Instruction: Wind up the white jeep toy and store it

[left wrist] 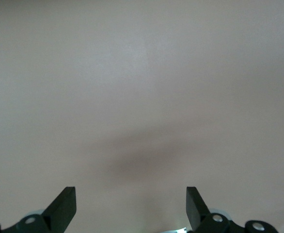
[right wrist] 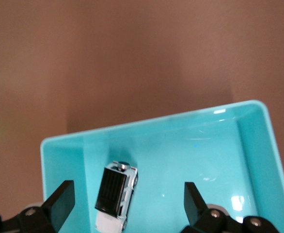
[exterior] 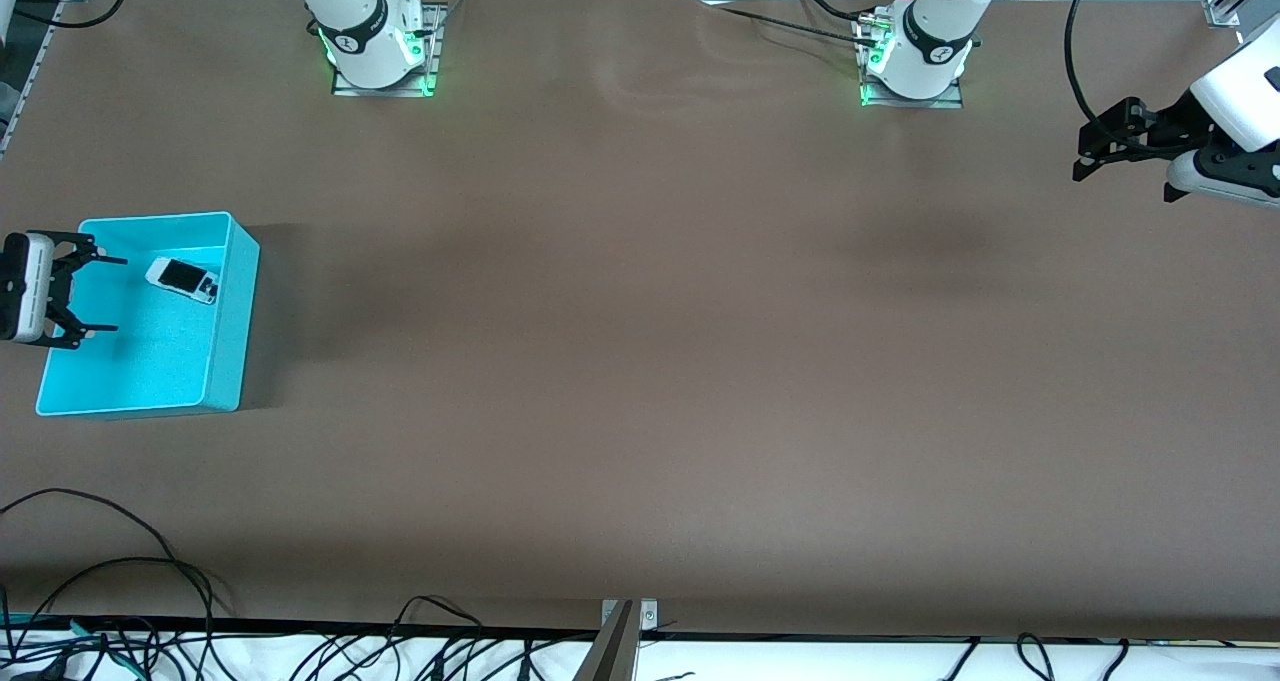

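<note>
From where I sit the job looks all but finished. The landmark is the open-topped cyan plastic bin (exterior: 222,341) at the right arm's end of the brown bench (exterior: 640,361). Inside that bin, on its floor and toward the wall farther from the front camera, lies the small white jeep toy with its black roof and dark wheels (exterior: 182,279), resting free with nothing touching it. My right gripper (exterior: 100,294) hangs over the bin, above its outer edge, its fingers (right wrist: 59,201) spread wide apart with the jeep lying loose between and below them. So storing seems done; whether the winding was done I cannot judge. What is left, I reckon, is pulling that arm clear. Well apart from the bin, the left gripper (exterior: 1095,153) waits over bare bench, fingers (left wrist: 64,206) apart and empty
</note>
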